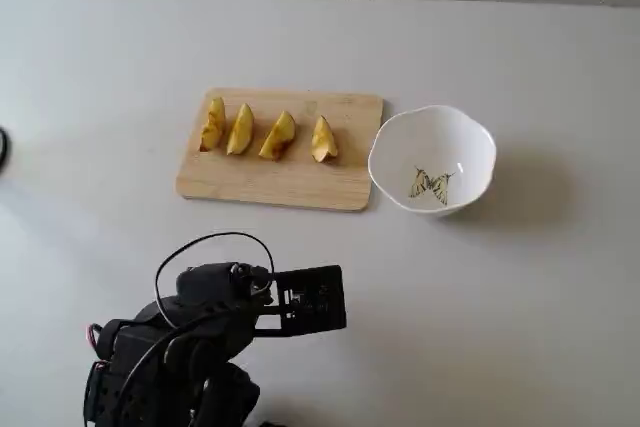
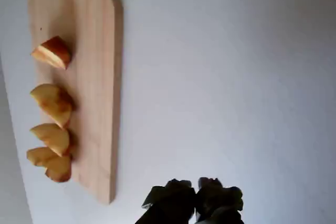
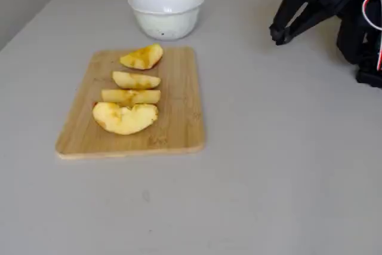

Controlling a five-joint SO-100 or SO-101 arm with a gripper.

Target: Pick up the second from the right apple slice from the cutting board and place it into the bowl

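The light-wood cutting board lies mid-table with several apple slices in a row. The second slice from the right in a fixed view is a longish wedge. It also shows in the wrist view and in another fixed view. The white bowl stands just right of the board, empty, with a small drawing inside; it also shows in a fixed view. My gripper is shut and empty, low over bare table well in front of the board, seen also in the wrist view and a fixed view.
Three other slices lie on the board: one nearest the bowl and two at the left end. The arm's base and a cable loop fill the lower left. A dark object sits at the left edge.
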